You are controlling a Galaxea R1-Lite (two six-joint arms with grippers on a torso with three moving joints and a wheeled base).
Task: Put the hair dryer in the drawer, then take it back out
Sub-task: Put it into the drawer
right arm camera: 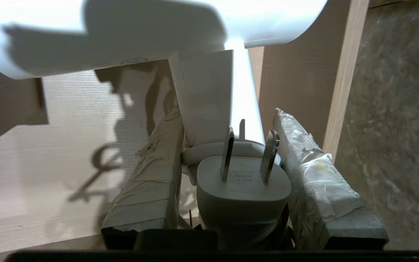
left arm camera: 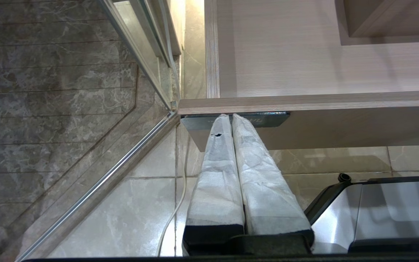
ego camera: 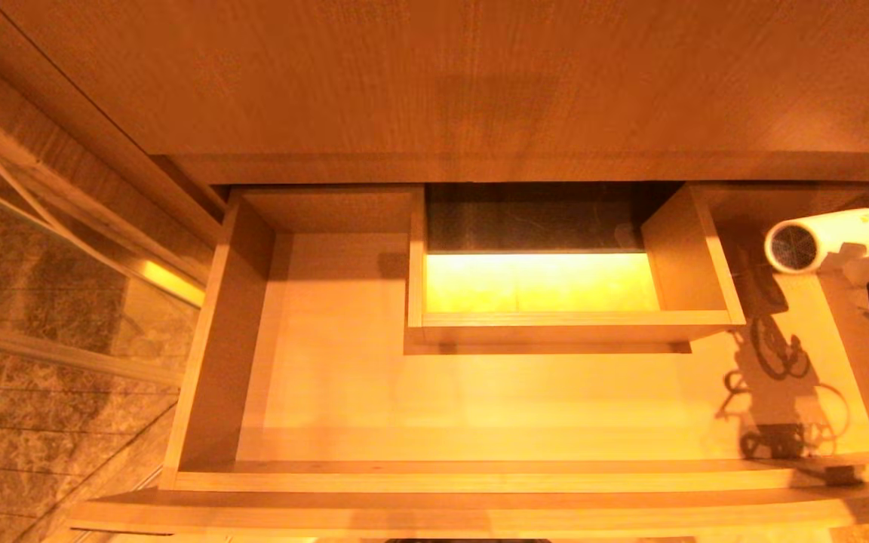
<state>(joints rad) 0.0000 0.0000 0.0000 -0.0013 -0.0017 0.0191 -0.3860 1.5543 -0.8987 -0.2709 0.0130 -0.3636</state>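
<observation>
Taped fingers (right arm camera: pixel 304 174) of the right gripper (right arm camera: pixel 227 145) clamp the white hair dryer (ego camera: pixel 830 239) by its handle above the open drawer's (ego camera: pixel 208 362) far right corner. Left gripper (left arm camera: pixel 227 120), fingers pressed together, hangs empty near the drawer front.

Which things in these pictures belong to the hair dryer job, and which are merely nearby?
Belonging to the job:
hair dryer, held over the drawer's right end
right gripper, closed on its handle
drawer, pulled open

Merely nearby:
left gripper, shut, parked by the drawer front
glass partition
white cable on the floor
</observation>
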